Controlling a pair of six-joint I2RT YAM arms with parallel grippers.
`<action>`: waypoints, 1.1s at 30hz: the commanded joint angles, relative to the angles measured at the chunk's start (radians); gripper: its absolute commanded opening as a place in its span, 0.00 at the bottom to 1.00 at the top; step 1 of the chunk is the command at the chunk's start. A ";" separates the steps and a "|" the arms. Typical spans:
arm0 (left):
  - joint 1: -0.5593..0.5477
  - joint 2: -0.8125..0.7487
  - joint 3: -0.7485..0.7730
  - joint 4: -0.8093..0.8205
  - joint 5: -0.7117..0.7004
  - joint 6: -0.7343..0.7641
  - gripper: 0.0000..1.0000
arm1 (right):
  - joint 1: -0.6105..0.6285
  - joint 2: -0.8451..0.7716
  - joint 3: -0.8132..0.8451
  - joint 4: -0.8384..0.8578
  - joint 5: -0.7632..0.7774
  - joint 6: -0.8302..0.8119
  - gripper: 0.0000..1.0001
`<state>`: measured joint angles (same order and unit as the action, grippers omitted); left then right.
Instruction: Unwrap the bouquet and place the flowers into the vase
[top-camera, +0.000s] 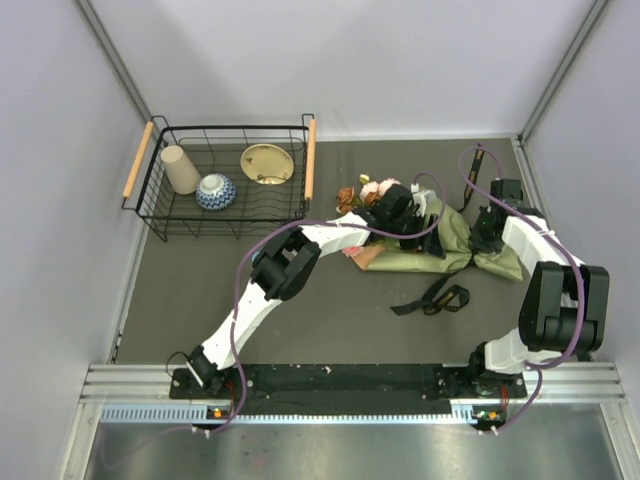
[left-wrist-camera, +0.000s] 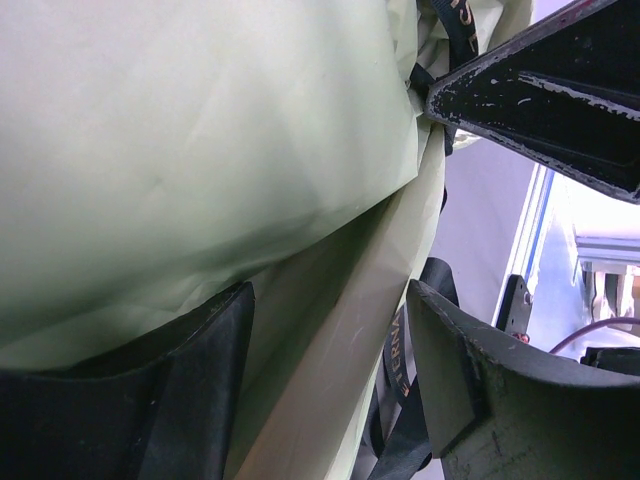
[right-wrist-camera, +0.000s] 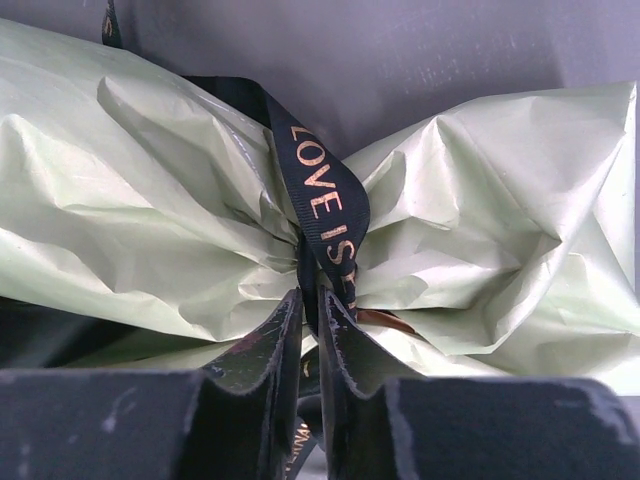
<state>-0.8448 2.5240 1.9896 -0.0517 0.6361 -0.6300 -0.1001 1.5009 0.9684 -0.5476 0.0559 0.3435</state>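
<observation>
The bouquet (top-camera: 420, 262) lies on its side on the dark table (top-camera: 200, 290), right of centre. Its pink, cream and rust flowers (top-camera: 368, 190) point toward the far left and its gathered tail points right. The wrap is pale olive-green paper, creased and crumpled, with a tan inner layer showing at the open mouth. Up close, the paper is cinched to a tight waist by the black ribbon (right-wrist-camera: 320, 200), gold letters reading "LOVE IS". A black loop (top-camera: 440, 297) lies on the table just on the near side of the paper.

The left arm reaches in a long arc across the middle, and the left gripper (left-wrist-camera: 330, 290) is at the flower end of the cone. Its fingers (left-wrist-camera: 200, 400) are spread wide with a fold of paper lying between them, not squeezed. The right arm is folded back on itself at the right edge. The right gripper (right-wrist-camera: 312, 300) is at the waist, fingers pressed nearly together and pinching the black ribbon right at the knot.
</observation>
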 joint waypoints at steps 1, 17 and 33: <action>0.006 0.021 0.014 -0.004 -0.019 0.010 0.68 | 0.007 0.019 0.006 -0.006 0.035 0.008 0.06; 0.009 0.027 -0.009 -0.031 -0.056 -0.008 0.64 | -0.053 -0.158 0.069 0.035 -0.087 0.172 0.00; 0.009 0.022 -0.014 -0.040 -0.056 0.015 0.64 | -0.170 -0.200 0.229 0.028 -0.254 0.249 0.00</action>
<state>-0.8448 2.5259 1.9896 -0.0532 0.6128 -0.6342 -0.2649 1.3415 1.0878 -0.5488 -0.1520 0.5739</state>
